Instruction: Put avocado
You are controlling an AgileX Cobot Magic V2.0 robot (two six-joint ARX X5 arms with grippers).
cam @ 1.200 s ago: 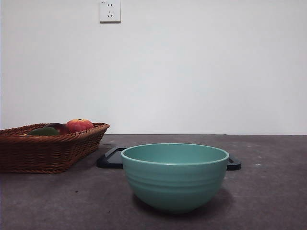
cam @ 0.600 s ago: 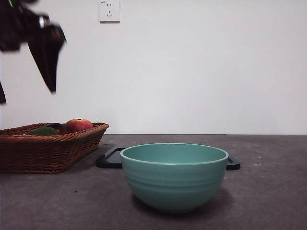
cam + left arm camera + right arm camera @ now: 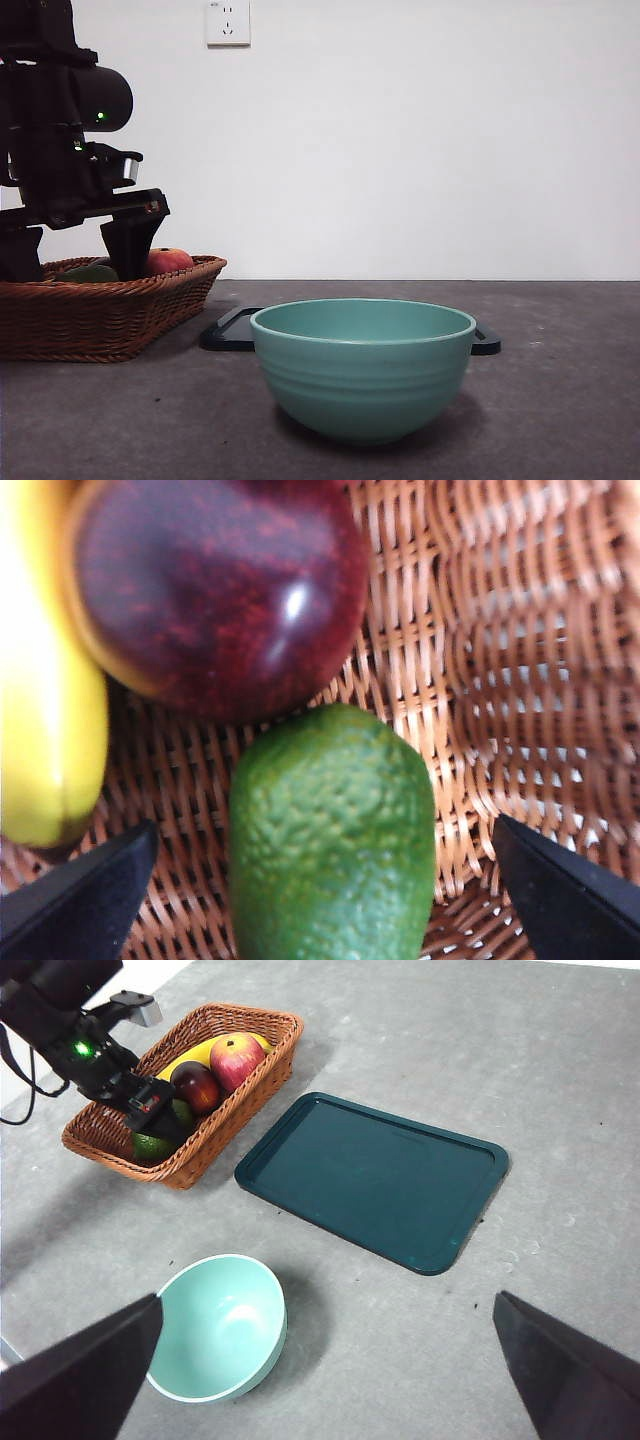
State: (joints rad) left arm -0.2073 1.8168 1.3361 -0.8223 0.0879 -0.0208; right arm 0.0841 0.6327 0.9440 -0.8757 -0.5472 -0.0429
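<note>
The avocado [image 3: 335, 840] lies on the woven floor of the wicker basket [image 3: 110, 310], and its dark green, bumpy body fills the space between the two fingers of the left gripper [image 3: 320, 900]. These fingers stand wide apart, one on each side of the fruit, and neither touches it; there is free wicker on both sides. In the left wrist view the long axis of the avocado runs about straight away from the gripper, so the fingers face its two long flanks, and I judge that a further descent and a closing would take it across its narrow width. Just beside its far end sits a dark maroon round fruit [image 3: 215, 590], touching it or nearly so, and a banana [image 3: 45, 680] lies along the side of that fruit, close to one finger. The right wrist view shows also a red-orange apple [image 3: 237, 1058] deeper in the basket. The right gripper [image 3: 320, 1380] waits high over the tabletop [image 3: 560, 1160], fingers spread and holding nothing, well apart from the basket, so the left arm is clearly the nearer one. On the tabletop a dark green tray [image 3: 375, 1175] lies near the basket, and a pale green bowl [image 3: 363, 365] stands in front of it.
</note>
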